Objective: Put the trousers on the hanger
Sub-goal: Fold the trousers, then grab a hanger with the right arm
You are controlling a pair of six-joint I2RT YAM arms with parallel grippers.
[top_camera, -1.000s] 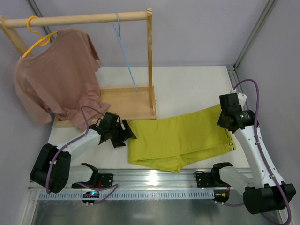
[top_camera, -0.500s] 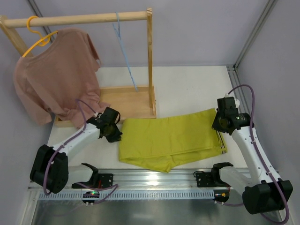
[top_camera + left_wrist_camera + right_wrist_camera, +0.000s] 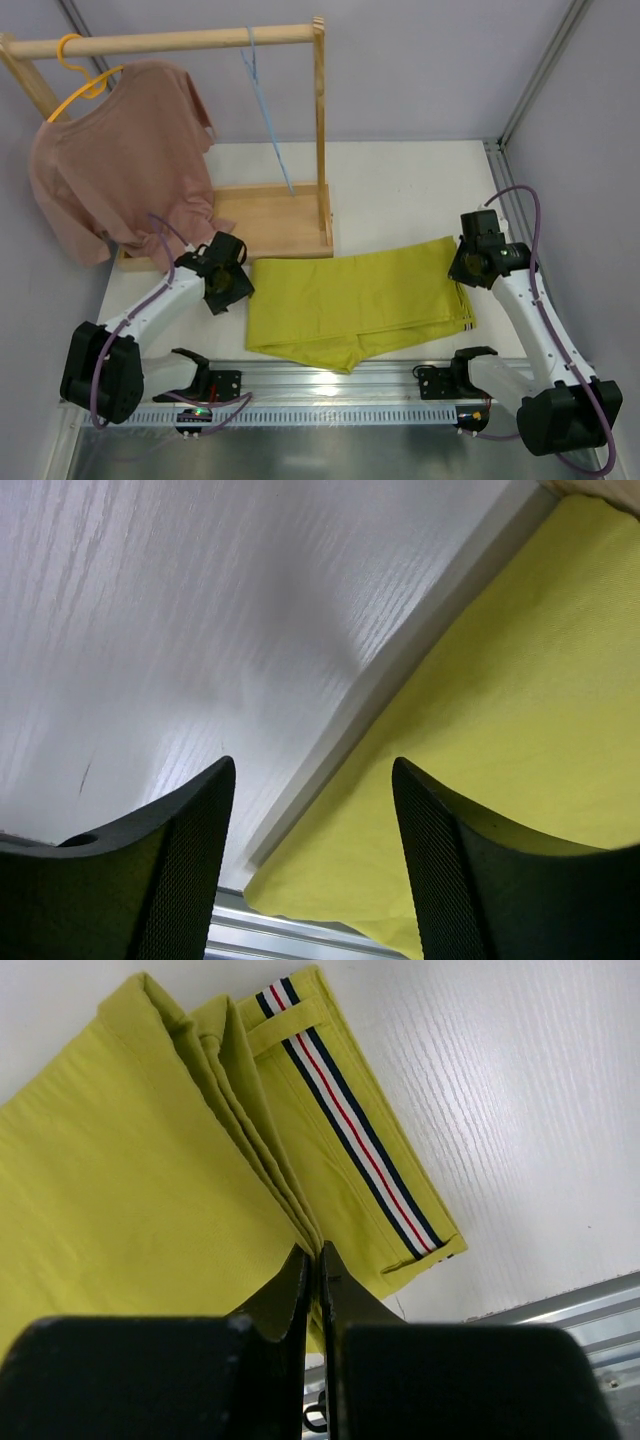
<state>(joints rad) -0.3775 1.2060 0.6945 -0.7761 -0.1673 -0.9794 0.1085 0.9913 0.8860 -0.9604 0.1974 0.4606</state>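
The trousers [image 3: 355, 300] lie folded on the white table, bright yellow-green, with striped trim [image 3: 350, 1130] at the waistband on the right. My right gripper [image 3: 462, 270] is shut on a fold of the trousers [image 3: 130, 1160] near that waistband, the jaws [image 3: 318, 1255] pinched on the layered cloth. My left gripper [image 3: 236, 288] hovers open just left of the trousers' left edge [image 3: 500, 710], nothing between its fingers [image 3: 170, 870]. The hanger [image 3: 265, 110], thin and light blue, hangs from the wooden rail at the back, far from both grippers.
A wooden rack with a flat base [image 3: 270, 220] and a top rail [image 3: 170, 42] stands at the back left. A dusty-pink T-shirt [image 3: 120, 170] on a yellow hanger [image 3: 80, 75] hangs from it. An aluminium rail [image 3: 330, 375] runs along the table's near edge.
The trousers have slid left across the table with my right gripper shut on them. My left gripper drew back to the left, closed briefly and opened again.
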